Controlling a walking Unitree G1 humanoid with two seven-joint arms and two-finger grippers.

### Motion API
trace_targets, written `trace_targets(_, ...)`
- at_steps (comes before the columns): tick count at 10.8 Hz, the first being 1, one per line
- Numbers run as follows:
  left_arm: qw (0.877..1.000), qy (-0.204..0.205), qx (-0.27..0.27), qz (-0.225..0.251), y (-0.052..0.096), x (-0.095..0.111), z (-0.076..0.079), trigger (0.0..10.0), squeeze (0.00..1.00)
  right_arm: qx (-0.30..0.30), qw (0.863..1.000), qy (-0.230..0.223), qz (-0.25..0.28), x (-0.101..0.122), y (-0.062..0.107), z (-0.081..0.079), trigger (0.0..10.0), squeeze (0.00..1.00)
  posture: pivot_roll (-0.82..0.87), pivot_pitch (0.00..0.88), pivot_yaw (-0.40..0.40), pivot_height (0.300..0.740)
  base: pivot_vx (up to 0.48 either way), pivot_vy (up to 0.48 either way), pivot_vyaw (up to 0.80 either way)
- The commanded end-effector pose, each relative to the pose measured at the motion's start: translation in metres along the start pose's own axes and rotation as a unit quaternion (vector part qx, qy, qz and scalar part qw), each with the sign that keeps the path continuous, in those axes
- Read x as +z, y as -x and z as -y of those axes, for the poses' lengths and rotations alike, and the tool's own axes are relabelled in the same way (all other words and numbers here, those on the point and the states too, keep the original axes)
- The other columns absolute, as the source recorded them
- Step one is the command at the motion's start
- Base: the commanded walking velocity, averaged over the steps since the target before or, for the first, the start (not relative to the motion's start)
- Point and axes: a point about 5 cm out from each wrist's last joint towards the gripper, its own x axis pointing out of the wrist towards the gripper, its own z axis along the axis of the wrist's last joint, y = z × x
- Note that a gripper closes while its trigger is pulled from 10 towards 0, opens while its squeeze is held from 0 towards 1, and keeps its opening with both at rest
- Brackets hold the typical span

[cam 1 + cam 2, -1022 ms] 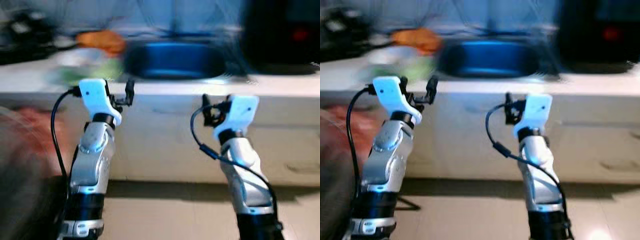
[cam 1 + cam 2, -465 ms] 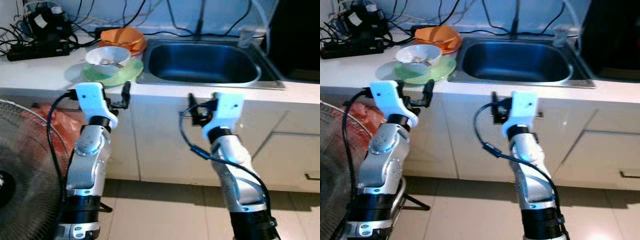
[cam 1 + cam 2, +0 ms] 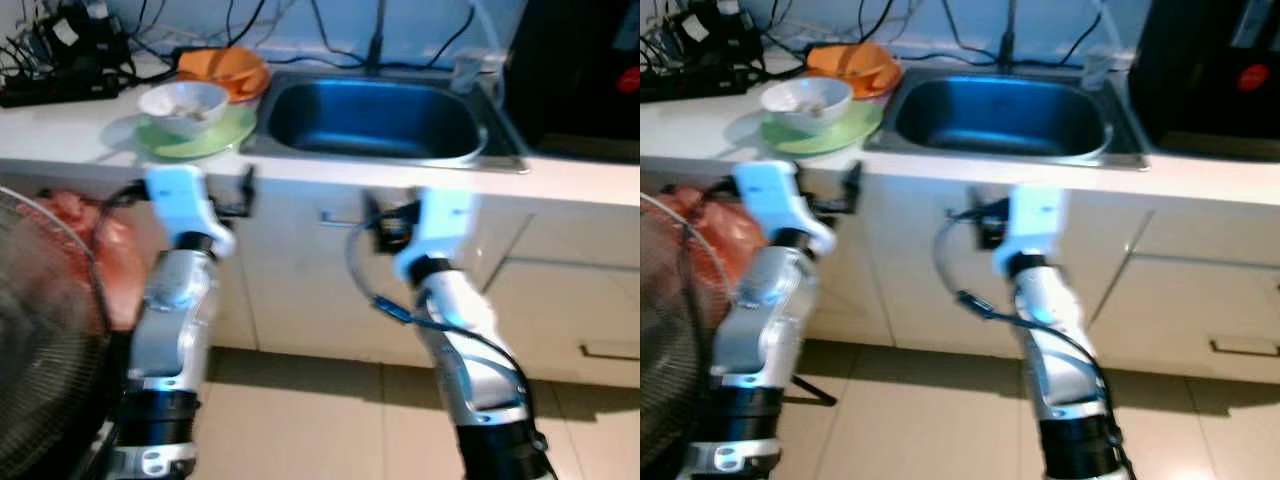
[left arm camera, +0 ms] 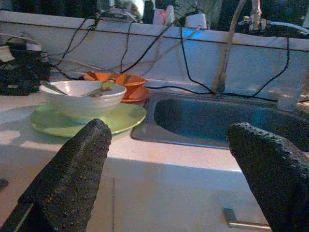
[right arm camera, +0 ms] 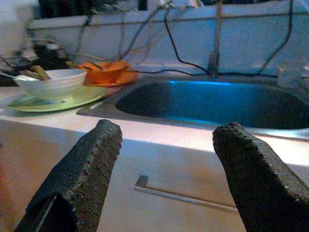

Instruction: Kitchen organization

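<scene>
On the move: the whole view has slid since half a second back, so the robot is shifting to the right along the counter (image 3: 70, 150); things on it have not moved.
Meaning: still the approach, nothing picked up yet.
Left gripper (image 4: 174, 179): raised before the counter edge, fingers spread wide, empty.
Right gripper (image 5: 169, 174): raised below the sink (image 3: 370, 115), fingers parted, empty.
Dishes: white bowl (image 3: 183, 102) sits on the green plate (image 3: 205, 140), left of the sink; orange bowl (image 3: 222, 70) just behind them.
Around: cables (image 3: 60, 40) at the back wall, fan (image 3: 40, 340) and a red bag (image 3: 85, 250) low on the left, a dark appliance (image 3: 575, 70) right.
In the way: the cupboard front (image 3: 300, 260) stands between grippers and dishes; both must lift over the edge.
</scene>
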Motion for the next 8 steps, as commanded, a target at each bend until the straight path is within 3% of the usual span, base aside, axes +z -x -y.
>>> trace_targets(1,1.0,0.01,-0.007,-0.008,-0.001,-0.003,0.008,10.0,0.0,-0.008,1.0,0.009,0.001,0.0,0.001,0.007,10.0,0.0,-0.03,0.011,0.027,0.74,0.0,0.0,0.0)
trace_targets(3,0.999,0.001,-0.029,0.014,-0.002,0.006,0.013,10.0,0.0,-0.017,0.999,0.019,0.024,0.006,0.001,0.009,10.0,0.0,-0.03,0.011,0.024,0.74,0.126,0.0,0.0)
trace_targets(5,0.999,-0.011,-0.028,0.041,-0.005,0.018,0.011,10.0,0.0,-0.018,0.998,0.032,0.061,0.018,0.0,0.01,10.0,0.0,-0.03,0.011,0.023,0.74,0.437,0.0,0.0)
trace_targets(8,0.999,-0.007,-0.026,0.036,-0.004,0.015,0.01,10.0,0.0,-0.016,0.997,0.035,0.067,0.019,-0.001,0.011,10.0,0.0,-0.02,0.007,0.02,0.74,0.48,0.0,0.0)
